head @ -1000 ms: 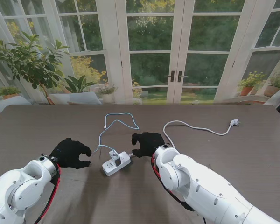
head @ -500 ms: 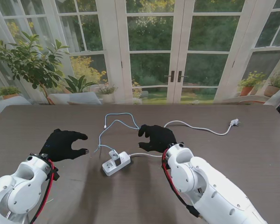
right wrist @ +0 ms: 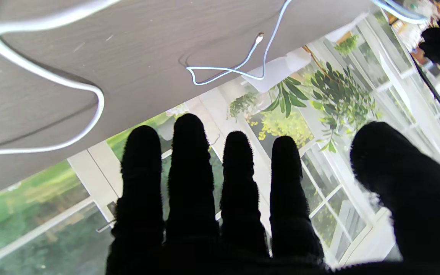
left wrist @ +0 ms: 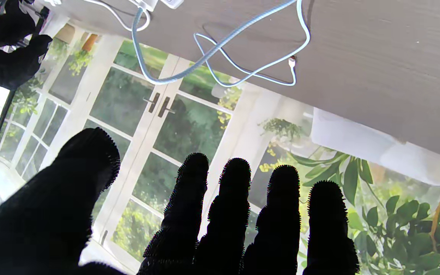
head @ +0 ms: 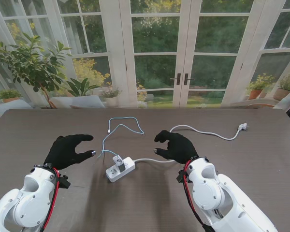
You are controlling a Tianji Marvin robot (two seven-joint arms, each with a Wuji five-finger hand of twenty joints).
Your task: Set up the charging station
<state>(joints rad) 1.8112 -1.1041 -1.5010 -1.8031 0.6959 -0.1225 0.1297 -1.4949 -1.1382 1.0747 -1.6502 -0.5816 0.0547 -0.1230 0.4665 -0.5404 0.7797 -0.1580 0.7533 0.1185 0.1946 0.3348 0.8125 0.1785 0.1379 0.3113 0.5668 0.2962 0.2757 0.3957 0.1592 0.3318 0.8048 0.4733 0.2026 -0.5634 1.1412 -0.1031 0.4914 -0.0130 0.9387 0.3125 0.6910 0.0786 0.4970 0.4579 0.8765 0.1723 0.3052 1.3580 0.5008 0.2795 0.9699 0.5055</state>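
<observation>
A: Stand view first. Where's the gear?

B: White power strip (head: 120, 168) lies flat on the brown table (head: 261, 154), between the two arms, angled. A small charger block (head: 118, 160) is seated on it, and a thin blue cable (head: 120, 126) runs from the block in loops away from me. The strip's own white cord (head: 203, 131) passes under the right hand and snakes to its plug (head: 242, 127) far off to the right.

A: Hands?

B: Left hand (head: 67, 151), black glove, hovers left of the strip, fingers spread and curled, nothing in it. Right hand (head: 176, 146) hovers right of the strip over the white cord, also spread, nothing held. Neither touches the strip.

A: Left wrist view.

B: Left hand (left wrist: 204, 221): four fingers straight and side by side, thumb set off wide. Empty. Blue cable (left wrist: 220, 57) looped on the table, its loose end connector lying on the wood. Corner of the power strip (left wrist: 159, 3) at the frame edge. Right hand (left wrist: 6, 49) visible across.

A: Right wrist view.

B: Right hand (right wrist: 220, 198): fingers extended, thumb apart, holding nothing. White cord (right wrist: 52, 80) curves across the table; blue cable (right wrist: 235, 68) beyond with its tip free.
</observation>
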